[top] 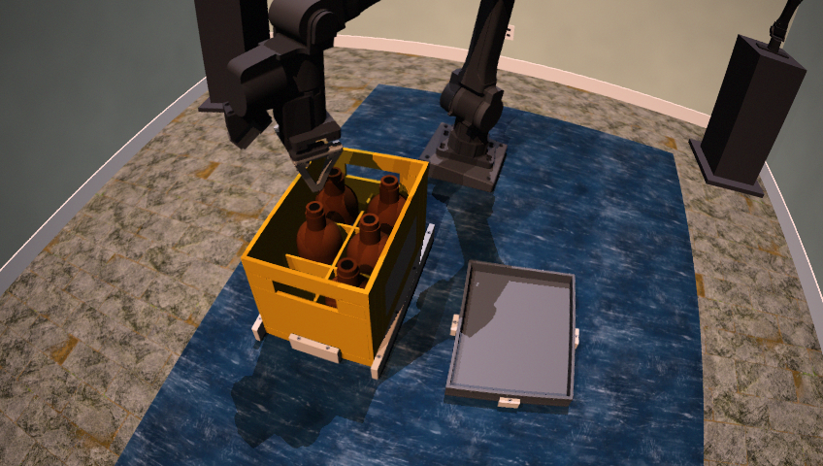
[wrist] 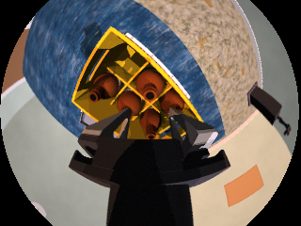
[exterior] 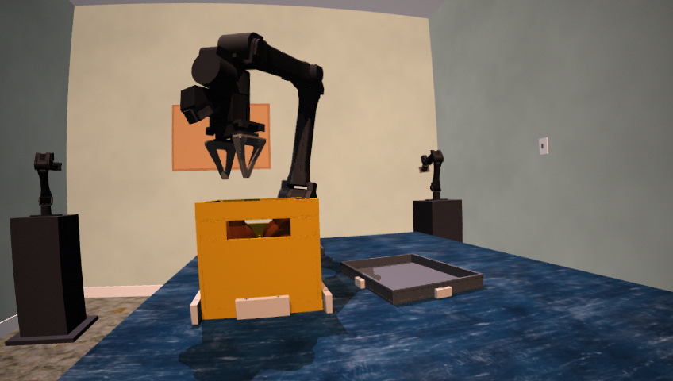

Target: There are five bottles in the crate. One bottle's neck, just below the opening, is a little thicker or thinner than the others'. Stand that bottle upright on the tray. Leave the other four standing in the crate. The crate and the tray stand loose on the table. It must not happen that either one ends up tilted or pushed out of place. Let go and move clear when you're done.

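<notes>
The yellow crate (top: 309, 320) (exterior: 259, 273) holds several brown bottles, all standing. In the top view, three are in the right row: a back bottle (top: 389, 202), a middle bottle (top: 367, 247) and a front bottle (top: 347, 273). The left row has a back bottle (top: 339, 200) and a middle bottle (top: 316, 233); its front compartment is empty. Neck differences are too small to tell. My gripper (exterior: 235, 177) (wrist: 149, 111) is open and empty, pointing down above the crate, with its tips above the rim. The grey tray (top: 519, 351) (exterior: 410, 278) is empty, right of the crate.
White blocks sit against the crate's base, such as the front block (top: 314, 348) (exterior: 262, 307). Small blocks also touch the tray's sides, such as the front one (top: 509, 402) (exterior: 443, 292). The arm's base (top: 462, 161) stands behind the crate, and its high walls separate the bottles from the tray.
</notes>
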You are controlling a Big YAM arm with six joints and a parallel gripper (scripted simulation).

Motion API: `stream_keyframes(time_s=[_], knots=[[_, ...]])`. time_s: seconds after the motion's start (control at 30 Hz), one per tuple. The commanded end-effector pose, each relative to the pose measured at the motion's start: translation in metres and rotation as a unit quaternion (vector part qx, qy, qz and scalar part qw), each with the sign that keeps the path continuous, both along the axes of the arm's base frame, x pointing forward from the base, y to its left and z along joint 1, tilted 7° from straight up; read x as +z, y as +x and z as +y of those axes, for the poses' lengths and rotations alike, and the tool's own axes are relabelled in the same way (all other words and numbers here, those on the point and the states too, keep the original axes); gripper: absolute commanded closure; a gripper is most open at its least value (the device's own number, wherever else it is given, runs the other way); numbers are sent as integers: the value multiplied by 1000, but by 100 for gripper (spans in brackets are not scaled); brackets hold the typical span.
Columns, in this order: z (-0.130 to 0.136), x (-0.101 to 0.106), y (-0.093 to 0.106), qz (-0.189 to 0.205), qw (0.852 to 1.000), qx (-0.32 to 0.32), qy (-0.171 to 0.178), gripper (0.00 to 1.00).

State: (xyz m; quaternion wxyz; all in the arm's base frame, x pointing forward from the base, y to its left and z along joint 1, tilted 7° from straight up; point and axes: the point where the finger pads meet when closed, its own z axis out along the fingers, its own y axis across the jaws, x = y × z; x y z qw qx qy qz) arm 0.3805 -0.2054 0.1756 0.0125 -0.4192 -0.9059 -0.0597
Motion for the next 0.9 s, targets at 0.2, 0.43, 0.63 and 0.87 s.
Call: stream_keyframes(time_s=[0.2, 0.43, 0.63, 0.87], knots=[[-8, 22, 4, -8, 1000, 2, -5, 39], [-8, 25, 5, -9, 1000, 2, -6, 39], [-8, 25, 5, -9, 1000, 2, -6, 100], [-8, 25, 5, -9, 1000, 2, -6, 100]])
